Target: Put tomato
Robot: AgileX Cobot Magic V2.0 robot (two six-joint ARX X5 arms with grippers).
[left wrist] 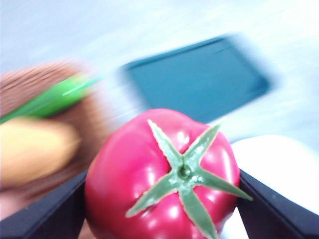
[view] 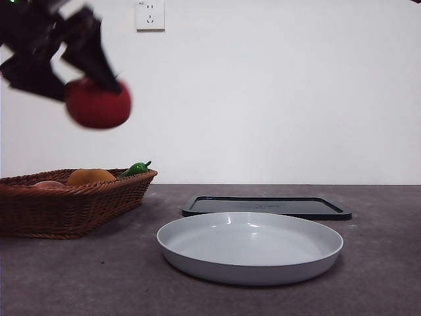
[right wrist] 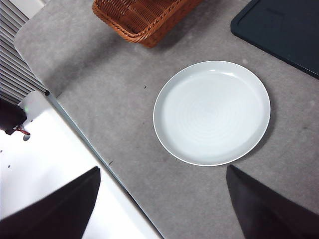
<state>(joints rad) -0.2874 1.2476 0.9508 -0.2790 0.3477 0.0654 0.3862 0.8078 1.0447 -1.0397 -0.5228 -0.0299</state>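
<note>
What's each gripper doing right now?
Left gripper: shut on the tomato, held high above the basket.
Right gripper: open, holding nothing, above the white plate.

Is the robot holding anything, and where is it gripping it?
The left gripper holds the tomato by its sides, calyx between the jaws. The right gripper holds nothing.

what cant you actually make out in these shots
- Basket contents: front view, wall hides all but an orange fruit, a pinkish fruit and green pepper.
- Left tool holding tomato: motion-blurred in front view.
- Basket, tray: smeared in left wrist view.
- Right tool: tips cut off by the edge.
</note>
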